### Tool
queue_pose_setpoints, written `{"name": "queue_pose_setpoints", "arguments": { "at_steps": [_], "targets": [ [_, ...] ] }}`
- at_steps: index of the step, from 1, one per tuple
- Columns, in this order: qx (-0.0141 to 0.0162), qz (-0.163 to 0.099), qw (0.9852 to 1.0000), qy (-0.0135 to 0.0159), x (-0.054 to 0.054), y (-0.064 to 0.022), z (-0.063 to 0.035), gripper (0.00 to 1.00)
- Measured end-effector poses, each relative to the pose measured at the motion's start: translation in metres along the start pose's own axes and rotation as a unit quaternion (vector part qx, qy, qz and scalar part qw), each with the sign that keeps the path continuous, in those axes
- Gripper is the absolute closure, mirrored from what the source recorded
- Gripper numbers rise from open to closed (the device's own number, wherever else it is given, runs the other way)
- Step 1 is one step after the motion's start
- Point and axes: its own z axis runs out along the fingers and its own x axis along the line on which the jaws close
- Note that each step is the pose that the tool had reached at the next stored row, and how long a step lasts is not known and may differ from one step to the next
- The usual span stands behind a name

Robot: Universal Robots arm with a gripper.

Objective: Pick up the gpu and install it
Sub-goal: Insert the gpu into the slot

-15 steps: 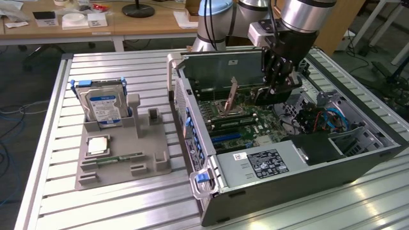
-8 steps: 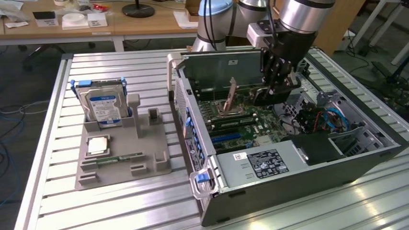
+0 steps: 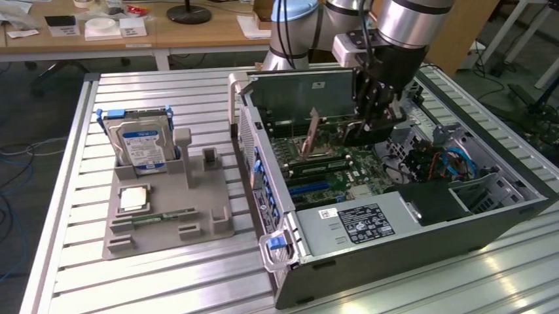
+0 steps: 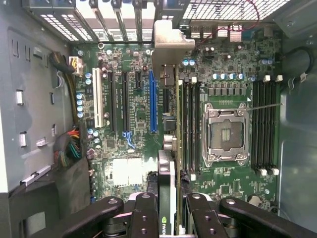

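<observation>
My gripper (image 4: 171, 208) is shut on the gpu (image 4: 167, 183), which appears edge-on as a thin dark card running away from the fingers (image 4: 146, 213). Its silver end bracket (image 4: 166, 44) points toward the rear slot openings of the open computer case (image 3: 393, 261). The card hangs above the motherboard (image 4: 133, 173), beside the long blue slot (image 4: 152, 99) and apart from it. In the exterior view the gripper (image 3: 367, 121) stands inside the case, and the gpu (image 3: 302, 95) extends from it toward that view's left.
A grey fixture (image 3: 166, 209) on the slatted metal table holds a silver hard drive (image 3: 140, 147), a square chip (image 3: 135, 198) and a green memory stick (image 3: 162, 214). Inside the case are the CPU socket (image 4: 225, 134), bundled cables (image 4: 69, 144) and the power supply (image 3: 358, 222).
</observation>
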Motion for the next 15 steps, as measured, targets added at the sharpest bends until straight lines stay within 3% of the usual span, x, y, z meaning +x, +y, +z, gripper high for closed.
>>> {"name": "queue_pose_setpoints", "arguments": {
  "at_steps": [7,15],
  "targets": [
    [0.0000,0.000,1.0000,0.0002,0.0006,0.0015,0.0083,0.73],
    [0.0000,0.000,1.0000,0.0003,0.0007,0.0017,0.0090,0.73]
  ]
}}
